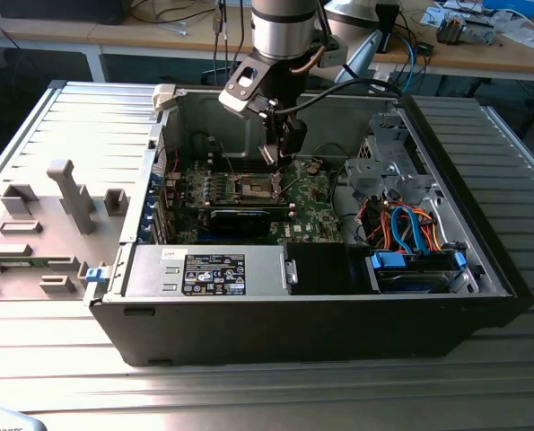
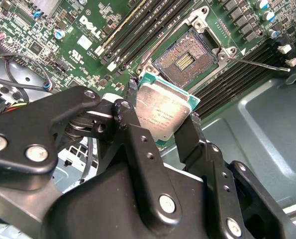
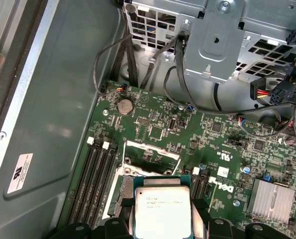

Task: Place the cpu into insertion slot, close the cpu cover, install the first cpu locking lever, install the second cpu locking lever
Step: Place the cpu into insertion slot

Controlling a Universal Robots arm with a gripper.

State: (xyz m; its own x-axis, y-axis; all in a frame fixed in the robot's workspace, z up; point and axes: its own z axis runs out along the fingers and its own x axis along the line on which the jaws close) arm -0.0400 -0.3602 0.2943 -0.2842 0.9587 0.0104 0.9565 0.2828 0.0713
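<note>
While the gripper [image 2: 163,102] hangs above the green motherboard [image 2: 48,30], its two black fingers [image 2: 190,134] are closed on opposite edges of the cpu [image 2: 160,117], which is held clear of the board with its silver top turned toward both wrist cameras. In the second wrist view the insertion slot [image 2: 186,60] lies bare just beyond the chip, its brownish-gold contact field exposed, and a thin metal lever [image 2: 259,64] stands out beside it. In the first wrist view the cpu [image 3: 161,211] overlaps the socket frame. The exterior view places the gripper [image 1: 283,148] inside the open computer case [image 1: 338,305] on the desk [image 1: 249,395], just above the insertion slot [image 1: 253,187].
</note>
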